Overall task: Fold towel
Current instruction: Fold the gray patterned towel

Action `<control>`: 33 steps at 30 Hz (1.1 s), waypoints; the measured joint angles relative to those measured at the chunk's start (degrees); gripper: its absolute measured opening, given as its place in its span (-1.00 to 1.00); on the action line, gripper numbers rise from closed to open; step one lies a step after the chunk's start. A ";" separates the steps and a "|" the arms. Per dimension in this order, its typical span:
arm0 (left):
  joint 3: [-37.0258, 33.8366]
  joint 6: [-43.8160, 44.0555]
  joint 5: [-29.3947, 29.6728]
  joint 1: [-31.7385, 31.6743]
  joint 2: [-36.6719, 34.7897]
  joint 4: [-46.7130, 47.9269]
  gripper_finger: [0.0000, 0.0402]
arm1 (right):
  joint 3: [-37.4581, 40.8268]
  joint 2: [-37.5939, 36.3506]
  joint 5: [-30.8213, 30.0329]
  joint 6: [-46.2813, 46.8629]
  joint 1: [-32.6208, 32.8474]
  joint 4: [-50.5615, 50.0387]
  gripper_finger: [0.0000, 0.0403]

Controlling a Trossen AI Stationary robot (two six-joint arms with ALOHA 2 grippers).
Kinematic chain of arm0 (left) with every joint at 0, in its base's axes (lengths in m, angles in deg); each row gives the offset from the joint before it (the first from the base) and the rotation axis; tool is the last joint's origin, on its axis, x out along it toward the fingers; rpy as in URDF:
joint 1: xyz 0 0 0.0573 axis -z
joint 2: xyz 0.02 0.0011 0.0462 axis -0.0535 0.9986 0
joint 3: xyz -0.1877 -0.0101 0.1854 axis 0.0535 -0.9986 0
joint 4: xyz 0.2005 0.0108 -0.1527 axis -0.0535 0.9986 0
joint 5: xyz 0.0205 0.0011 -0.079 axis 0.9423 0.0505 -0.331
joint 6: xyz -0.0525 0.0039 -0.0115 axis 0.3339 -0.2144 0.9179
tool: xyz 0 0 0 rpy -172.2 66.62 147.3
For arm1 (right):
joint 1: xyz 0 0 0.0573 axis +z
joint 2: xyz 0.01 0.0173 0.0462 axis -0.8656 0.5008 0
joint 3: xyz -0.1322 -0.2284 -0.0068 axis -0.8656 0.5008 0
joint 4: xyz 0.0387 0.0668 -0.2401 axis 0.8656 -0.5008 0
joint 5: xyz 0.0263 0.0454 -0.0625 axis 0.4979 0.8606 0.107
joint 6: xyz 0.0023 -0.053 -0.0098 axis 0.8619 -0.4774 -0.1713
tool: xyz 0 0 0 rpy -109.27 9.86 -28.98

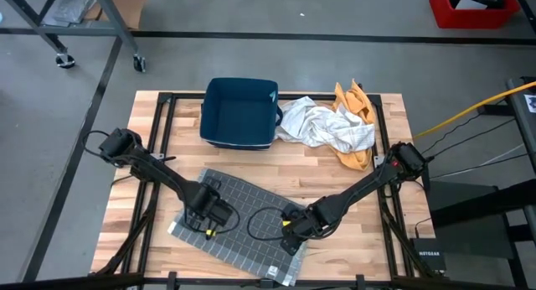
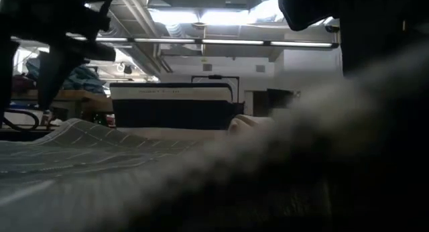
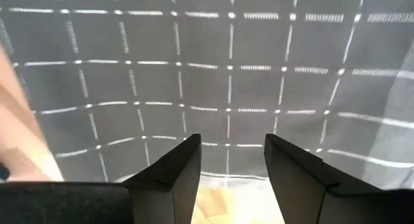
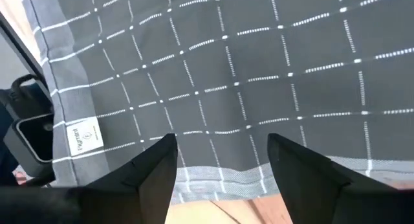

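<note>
Grey cotton towel with a white grid pattern [image 1: 239, 223] lies spread flat on the near part of the slatted wooden table [image 1: 151, 139], a white label [image 4: 84, 137] near one hem. Left gripper [image 3: 229, 160] sits over the towel's left part, fingers released, hem between them. Right gripper [image 4: 221, 160] over the near-right edge, likewise released. Farther back: dark blue rectangular fabric bin [image 1: 239, 113], crumpled white cloth [image 1: 322, 125], crumpled orange cloth [image 1: 355, 101].

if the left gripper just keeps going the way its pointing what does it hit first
Most likely the gray checked towel. The left gripper has open fingers just short of the towel's hemmed edge, with nothing between. Depth is uncertain.
</note>
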State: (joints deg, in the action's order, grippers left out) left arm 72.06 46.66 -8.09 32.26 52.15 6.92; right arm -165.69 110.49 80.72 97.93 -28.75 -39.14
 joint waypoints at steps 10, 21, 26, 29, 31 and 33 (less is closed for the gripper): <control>-8.77 -5.61 -0.02 -2.51 0.02 -1.69 -0.19 | 0.02 2.56 0.82 5.54 2.83 1.36 0.20; -11.96 -10.58 -0.48 -5.29 0.07 -9.08 -0.19 | 0.02 7.33 3.33 8.23 4.10 5.87 0.20; -11.92 -12.04 -1.68 -5.72 0.04 -11.81 -0.19 | -0.13 8.00 4.12 7.08 4.05 5.66 0.20; -11.88 -11.37 -1.70 -5.68 0.04 -10.71 -0.19 | -1.65 7.89 2.71 7.32 4.05 3.33 0.20; -11.88 -11.40 -1.73 -5.68 0.05 -8.99 -0.19 | -4.51 7.96 0.51 6.76 4.05 -1.15 0.20; -11.94 -11.63 -1.73 -5.66 0.09 -7.98 -0.19 | -7.80 7.82 -1.01 5.29 4.08 -6.30 0.20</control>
State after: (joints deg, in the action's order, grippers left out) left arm 60.11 35.04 -9.82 26.60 52.24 -1.06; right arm -173.49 118.31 79.71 103.22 -24.68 -45.44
